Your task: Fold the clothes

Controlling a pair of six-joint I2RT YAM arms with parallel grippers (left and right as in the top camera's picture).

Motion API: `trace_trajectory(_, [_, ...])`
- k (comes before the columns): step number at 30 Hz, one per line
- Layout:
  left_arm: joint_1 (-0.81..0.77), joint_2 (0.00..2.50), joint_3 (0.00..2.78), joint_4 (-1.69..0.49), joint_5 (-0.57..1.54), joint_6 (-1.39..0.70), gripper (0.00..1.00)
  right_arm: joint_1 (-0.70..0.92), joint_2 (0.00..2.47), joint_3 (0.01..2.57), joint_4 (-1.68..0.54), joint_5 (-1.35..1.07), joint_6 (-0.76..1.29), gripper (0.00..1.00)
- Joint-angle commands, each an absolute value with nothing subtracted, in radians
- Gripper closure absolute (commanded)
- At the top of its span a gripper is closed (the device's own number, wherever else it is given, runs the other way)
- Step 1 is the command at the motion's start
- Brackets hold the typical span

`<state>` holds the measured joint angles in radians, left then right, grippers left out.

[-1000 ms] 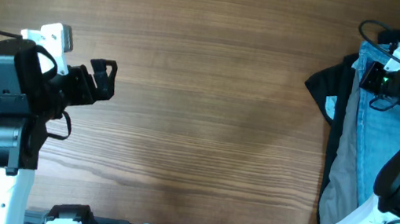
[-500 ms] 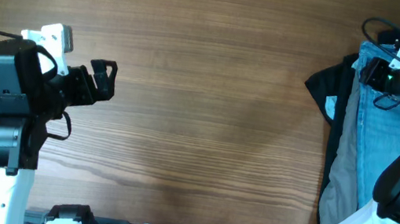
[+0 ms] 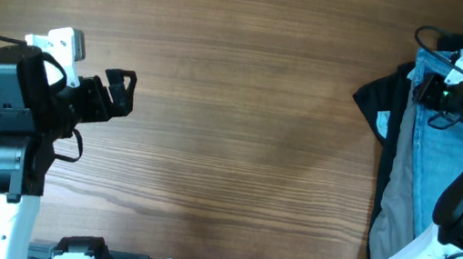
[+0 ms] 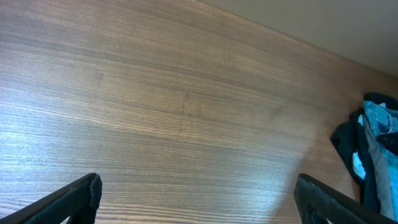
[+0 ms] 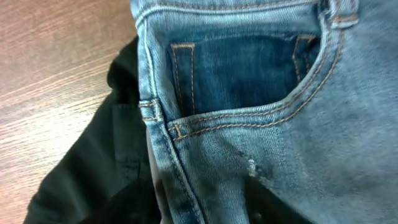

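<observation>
Brown wood-grain table (image 3: 244, 104) fills most of the overhead view, bare across its middle. At the far right edge lies a heap of garments: the light blue denim jeans (image 3: 434, 160) on top, a black cloth garment (image 3: 374, 100) to their left, and grey trousers (image 3: 391, 199) between the two.

The right gripper (image 3: 435, 89) hovers over the jeans' waist end. Its wrist camera shows a stitched pocket (image 5: 249, 93) close up, but I cannot tell how its fingers stand. The left gripper (image 3: 125, 93) waits spread wide, well apart on the left.

Denim should be limp yet thick and fairly heavy, dragging on its neighbours. The doubled waistband (image 5: 230, 5) looks the firmest hold.
</observation>
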<state>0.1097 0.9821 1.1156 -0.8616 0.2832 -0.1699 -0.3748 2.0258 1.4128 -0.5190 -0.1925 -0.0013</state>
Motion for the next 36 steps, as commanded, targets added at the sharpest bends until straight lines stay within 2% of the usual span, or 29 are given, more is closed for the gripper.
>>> trace_trajectory(1, [0.110,0.983,1.134,-0.862,0.299,-0.165,0.00,-0.368,2.081,1.412,-0.521,-0.199,0.005,0.59])
trace_trajectory(2, [0.109,0.983,1.134,-0.862,0.299,-0.165,0.00,-0.368,2.085,1.412,-0.517,-0.199,0.009,0.64])
trace_trajectory(4, [0.110,0.983,1.134,-0.861,0.299,-0.165,0.00,-0.375,2.082,1.415,-0.506,-0.199,0.023,0.89])
trace_trajectory(6, [0.110,0.983,1.134,-0.861,0.299,-0.165,0.00,-0.396,2.067,1.435,-0.509,-0.208,0.055,0.89])
trace_trajectory(7, [0.109,0.983,1.134,-0.861,0.299,-0.165,0.00,-0.406,2.060,1.441,-0.510,-0.219,0.056,0.83])
trace_trajectory(8, [0.110,0.983,1.134,-0.861,0.299,-0.165,0.00,-0.418,2.051,1.443,-0.509,-0.240,0.055,0.72])
trace_trajectory(9, [0.110,0.983,1.134,-0.861,0.299,-0.165,0.00,-0.426,2.045,1.443,-0.509,-0.253,0.055,0.70])
trace_trajectory(11, [0.110,0.983,1.134,-0.861,0.299,-0.164,0.00,-0.445,2.043,1.443,-0.514,-0.272,0.052,0.71])
trace_trajectory(12, [0.109,0.983,1.134,-0.861,0.298,-0.164,0.00,-0.447,2.043,1.443,-0.519,-0.272,0.038,0.67])
trace_trajectory(15, [0.110,0.983,1.134,-0.861,0.298,-0.164,0.00,-0.447,2.043,1.443,-0.524,-0.304,-0.001,0.70])
trace_trajectory(17, [0.109,0.983,1.134,-0.861,0.298,-0.165,0.00,-0.447,2.043,1.443,-0.528,-0.441,-0.118,0.66])
trace_trajectory(21, [0.110,0.983,1.134,-0.861,0.299,-0.165,0.00,-0.455,2.043,1.443,-0.528,-0.472,-0.158,0.69])
trace_trajectory(24, [0.110,0.983,1.134,-0.861,0.299,-0.165,0.00,-0.477,2.043,1.443,-0.529,-0.467,-0.153,0.67])
trace_trajectory(29, [0.110,0.983,1.134,-0.861,0.299,-0.165,0.00,-0.487,2.043,1.441,-0.531,-0.388,-0.078,0.69])
trace_trajectory(30, [0.109,0.983,1.134,-0.861,0.299,-0.165,0.00,-0.481,2.043,1.437,-0.533,-0.389,-0.078,0.71])
trace_trajectory(31, [0.109,0.983,1.134,-0.861,0.299,-0.165,0.00,-0.474,2.043,1.433,-0.533,-0.388,-0.078,0.82])
trace_trajectory(33, [0.109,0.983,1.134,-0.861,0.299,-0.165,0.00,-0.463,2.043,1.432,-0.535,-0.390,-0.072,0.94])
trace_trajectory(36, [0.110,0.983,1.134,-0.861,0.299,-0.165,0.00,-0.482,2.002,1.482,-0.543,-0.453,0.028,0.96])
